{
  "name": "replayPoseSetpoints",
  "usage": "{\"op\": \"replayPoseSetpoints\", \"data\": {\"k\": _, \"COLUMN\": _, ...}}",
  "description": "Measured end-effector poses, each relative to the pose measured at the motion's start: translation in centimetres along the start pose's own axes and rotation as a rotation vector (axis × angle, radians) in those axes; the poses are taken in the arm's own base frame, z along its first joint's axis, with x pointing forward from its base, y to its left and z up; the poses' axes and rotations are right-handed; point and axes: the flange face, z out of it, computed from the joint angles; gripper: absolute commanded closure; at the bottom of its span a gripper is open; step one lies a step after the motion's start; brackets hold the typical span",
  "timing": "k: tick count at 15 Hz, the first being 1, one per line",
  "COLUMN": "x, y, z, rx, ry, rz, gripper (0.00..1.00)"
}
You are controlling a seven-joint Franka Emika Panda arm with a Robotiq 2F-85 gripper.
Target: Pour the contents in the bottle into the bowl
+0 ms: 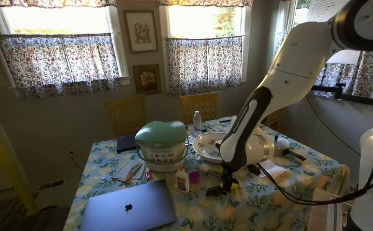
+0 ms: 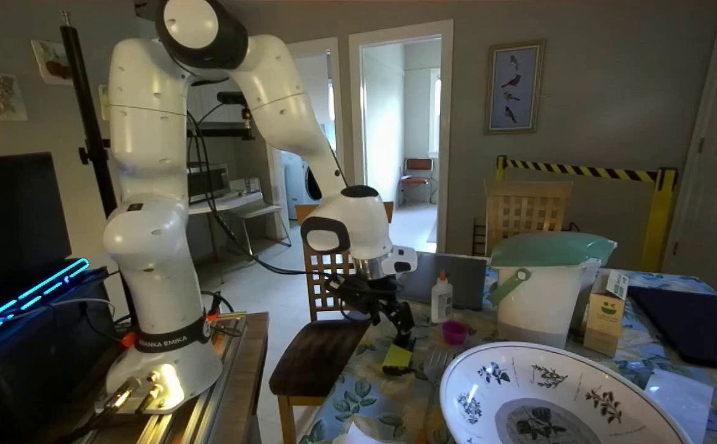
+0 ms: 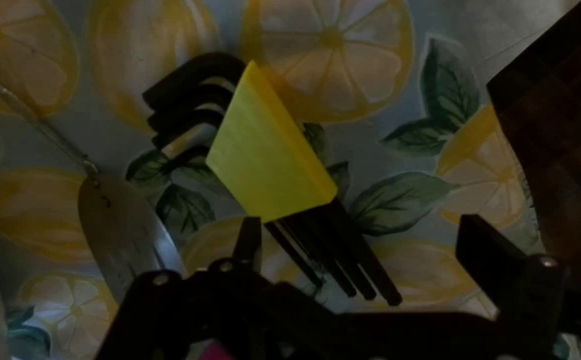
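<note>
White plastic glue bottle (image 1: 182, 181), orange-capped: upright on the lemon-print tabletop (image 1: 196, 210), long axis vertical, cap at twelve o'clock; not held. Hand (image 3: 363, 237): pointing down, fingers well apart, gripping nothing; near a black-pronged yellow block (image 3: 270, 160), contact not determinable. Governing relation: in an exterior view, bottle just past nine o'clock from the hand; small pink cup (image 1: 194, 177) between them, just beside the bottle. White bowl (image 1: 207, 149), wide and shallow, dark botanical decoration: in the same view, near eleven o'clock from the hand, between one and two from the bottle. Stage, by judgement: bottle yet to be grasped. Coming move, likewise: sideways toward nine o'clock, fingers to straddle the standing body, cup the likely obstruction.
</note>
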Motion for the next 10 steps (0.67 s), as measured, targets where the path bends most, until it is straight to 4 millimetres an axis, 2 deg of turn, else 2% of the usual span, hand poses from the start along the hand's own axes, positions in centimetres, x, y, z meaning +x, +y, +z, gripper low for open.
{"op": "replayPoseSetpoints", "data": {"k": 4, "x": 2.3, "y": 0.6, "z": -4.0, "rx": 0.026, "ry": -0.003, "rz": -0.013, "gripper": 0.0}}
{"op": "replayPoseSetpoints", "data": {"k": 10, "x": 4.7, "y": 0.0, "z": -12.1, "rx": 0.159, "ry": -0.052, "rz": 0.037, "gripper": 0.0}}
